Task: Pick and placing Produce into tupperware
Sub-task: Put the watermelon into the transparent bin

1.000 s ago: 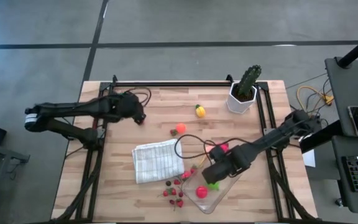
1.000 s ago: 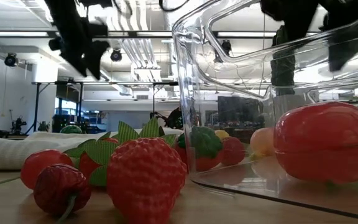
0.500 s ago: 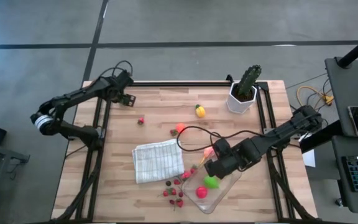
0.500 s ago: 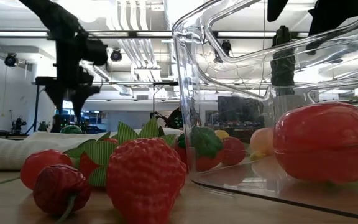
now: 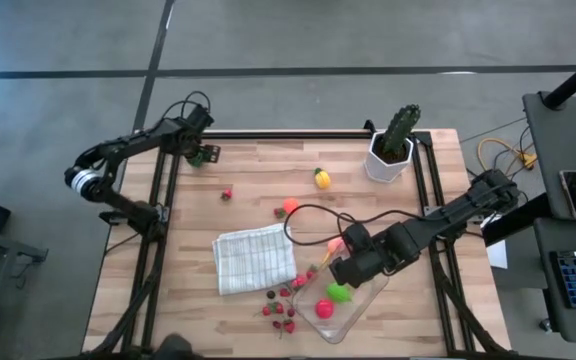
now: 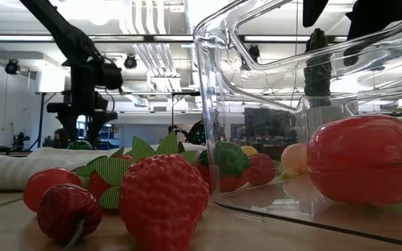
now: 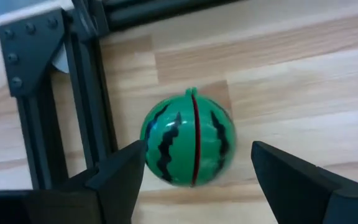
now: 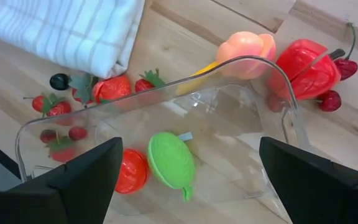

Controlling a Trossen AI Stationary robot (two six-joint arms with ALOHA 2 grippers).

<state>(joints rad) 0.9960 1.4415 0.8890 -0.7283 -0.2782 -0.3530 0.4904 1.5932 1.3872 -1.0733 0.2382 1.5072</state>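
Note:
A small green striped watermelon point(image 7: 188, 137) of the produce lies on the table at its far left corner, beside the black frame rail point(image 7: 89, 112). My left gripper point(image 5: 200, 156) point(image 7: 197, 165) hangs over it, open, one finger on either side. My right gripper point(image 5: 352, 264) point(image 8: 191, 149) is open above the far end of the clear tupperware point(image 5: 360, 297) point(image 8: 241, 68). In the tupperware lie a green piece point(image 8: 171, 163) and a red one point(image 8: 131, 171). More produce lies around it: strawberries point(image 5: 278, 310), a peach point(image 8: 247, 48), a red pepper point(image 8: 306, 61).
A folded white checked cloth point(image 5: 255, 258) lies left of the tupperware. A yellow piece point(image 5: 322, 179), an orange-red one point(image 5: 290, 207) and a red berry point(image 5: 227, 194) lie on the far half of the table. The potted cactus point(image 5: 396, 140) stands at the far right.
My left gripper has swung from the table's left part toward the far left corner and sunk over the watermelon, turning as it went. A red berry shows where it stood. My right gripper has risen a little above the tupperware.

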